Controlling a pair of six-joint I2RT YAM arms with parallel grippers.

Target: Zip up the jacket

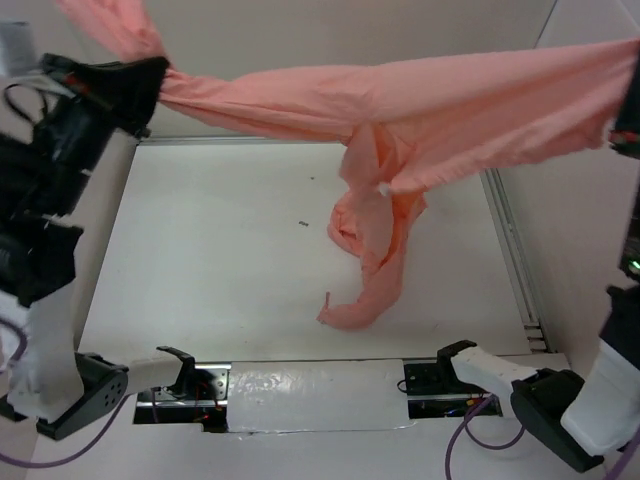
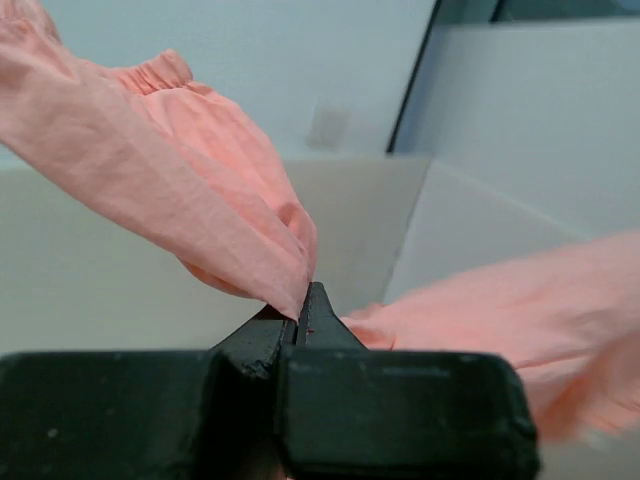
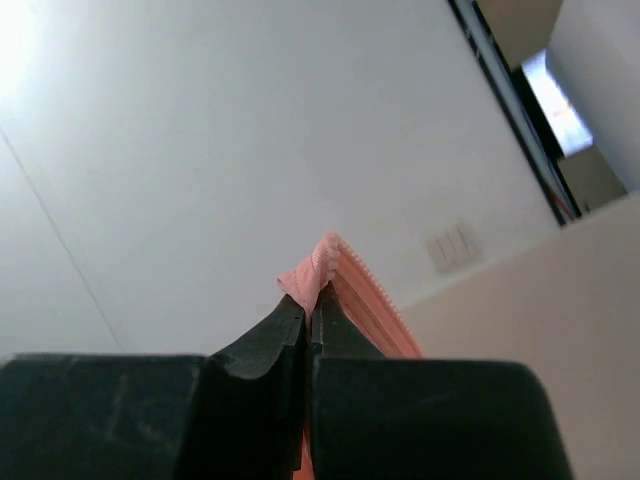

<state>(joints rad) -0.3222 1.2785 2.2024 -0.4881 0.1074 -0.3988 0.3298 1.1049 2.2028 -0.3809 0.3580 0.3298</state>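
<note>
The salmon-pink jacket (image 1: 420,100) hangs stretched in the air between my two grippers, high above the table. A twisted part with a sleeve (image 1: 372,262) droops from its middle down to the table. My left gripper (image 1: 150,85) at the upper left is shut on one end of the jacket (image 2: 200,200). My right gripper (image 1: 625,125) at the right edge is shut on the other end, and its wrist view shows a pinched fold with zipper teeth (image 3: 345,275) between the fingers. The zipper slider is not visible.
The white table (image 1: 220,260) has a raised metal rail (image 1: 515,260) along its right side and a small dark speck (image 1: 303,224) near the middle. The arm bases (image 1: 180,380) and cables sit at the near edge.
</note>
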